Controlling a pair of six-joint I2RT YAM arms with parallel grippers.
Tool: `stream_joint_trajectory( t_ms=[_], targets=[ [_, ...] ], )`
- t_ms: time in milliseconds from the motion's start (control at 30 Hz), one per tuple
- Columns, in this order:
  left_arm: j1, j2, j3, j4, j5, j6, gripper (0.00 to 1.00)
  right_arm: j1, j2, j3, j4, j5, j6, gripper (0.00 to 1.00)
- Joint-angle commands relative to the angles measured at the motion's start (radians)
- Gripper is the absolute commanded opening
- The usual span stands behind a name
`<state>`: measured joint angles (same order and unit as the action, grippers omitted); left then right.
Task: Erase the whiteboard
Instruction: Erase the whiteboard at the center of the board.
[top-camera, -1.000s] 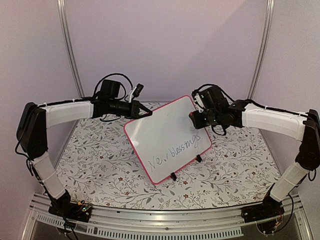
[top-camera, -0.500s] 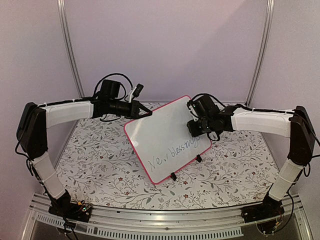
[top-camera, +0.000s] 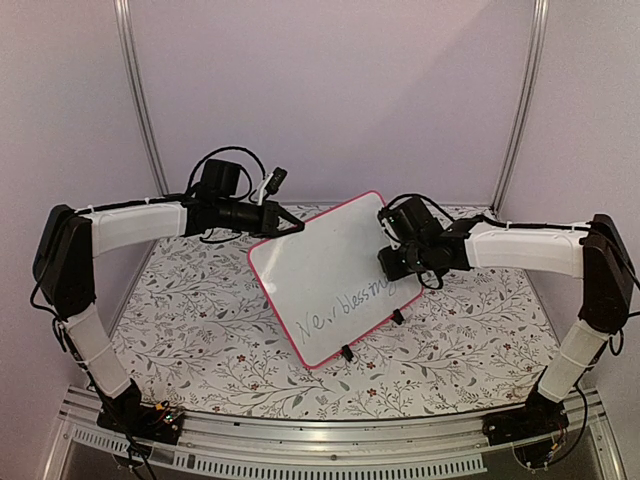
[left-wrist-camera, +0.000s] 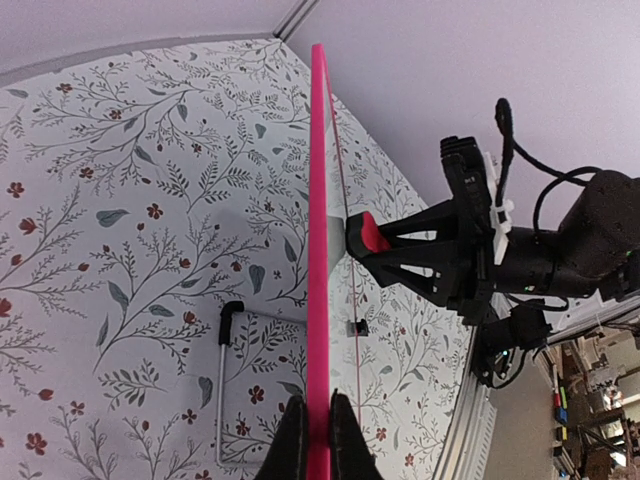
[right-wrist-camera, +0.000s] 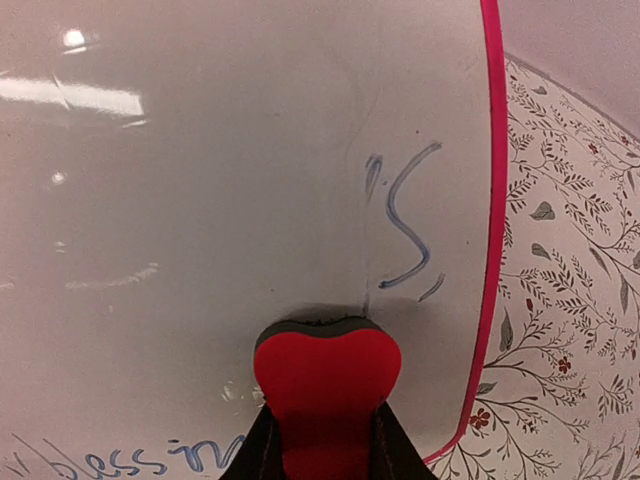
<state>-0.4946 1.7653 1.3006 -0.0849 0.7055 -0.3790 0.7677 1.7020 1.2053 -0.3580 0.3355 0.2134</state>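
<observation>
Floral table (top-camera: 180, 320): whiteboard (top-camera: 320, 270) tilted, handwritten; L tool (left-wrist-camera: 318, 415) clamps it, R tool (right-wrist-camera: 322, 440) grips red eraser (right-wrist-camera: 327, 365).

Seen from above, the left arm (top-camera: 130, 225) reaches in level from the left edge of the frame. The left gripper (top-camera: 292, 226), just above centre, is pinched tight on the rim of the whiteboard (top-camera: 320, 260). The right arm (top-camera: 520, 245) stretches in from the right edge with its wrist dipped. The right gripper (top-camera: 388, 262), right of centre, is clamped around a red eraser (right-wrist-camera: 327, 365).
</observation>
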Motion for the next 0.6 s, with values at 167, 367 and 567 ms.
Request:
stream_joint_trajectory(
  t_ms=[167, 367, 567],
  targets=[
    [-0.023, -0.010, -0.002, -0.008, -0.027, 0.046, 0.00, 0.004, -0.014, -0.043, -0.030, 0.004, 0.012, 0.00],
    [-0.023, -0.010, -0.003, -0.007, -0.028, 0.046, 0.00, 0.004, -0.021, -0.063, -0.029, 0.006, 0.012, 0.00],
    [-0.023, -0.010, -0.002, -0.008, -0.027, 0.047, 0.00, 0.004, -0.026, -0.073, -0.033, 0.011, 0.011, 0.00]
  ],
)
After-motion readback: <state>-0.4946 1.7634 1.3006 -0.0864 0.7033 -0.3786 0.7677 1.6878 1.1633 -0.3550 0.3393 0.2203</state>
